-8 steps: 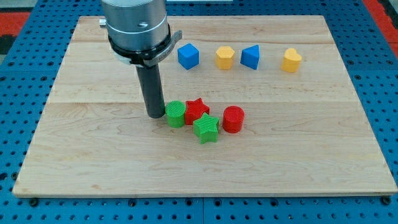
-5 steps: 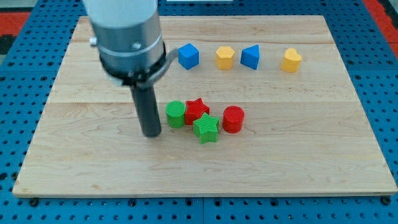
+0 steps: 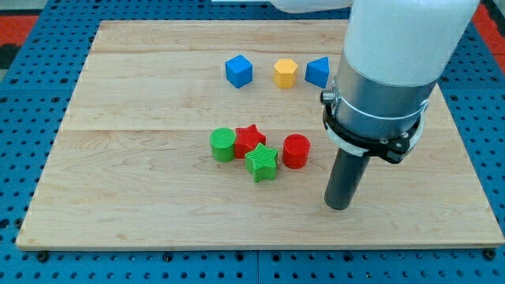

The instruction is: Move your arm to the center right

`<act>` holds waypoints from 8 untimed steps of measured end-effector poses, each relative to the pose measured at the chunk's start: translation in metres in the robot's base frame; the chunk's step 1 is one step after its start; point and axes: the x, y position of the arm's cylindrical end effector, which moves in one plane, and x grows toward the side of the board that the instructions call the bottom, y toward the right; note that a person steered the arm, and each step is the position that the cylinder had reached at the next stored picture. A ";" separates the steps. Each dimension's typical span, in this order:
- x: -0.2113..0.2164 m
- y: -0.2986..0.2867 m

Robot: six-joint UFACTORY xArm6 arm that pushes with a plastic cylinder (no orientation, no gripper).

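Swung from beside the green cylinder [image 3: 223, 145] across the board [image 3: 118, 181], my tip [image 3: 338, 206] now rests below-right of the red cylinder [image 3: 296, 151], touching nothing. Next: travel up-right to centre right.

Pale wood board [image 3: 118, 95], red cylinder [image 3: 296, 151], green star [image 3: 261, 162], blue cube [image 3: 238, 71]
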 end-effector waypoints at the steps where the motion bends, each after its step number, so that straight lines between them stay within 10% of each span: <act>1: 0.000 0.000; 8: -0.042 0.044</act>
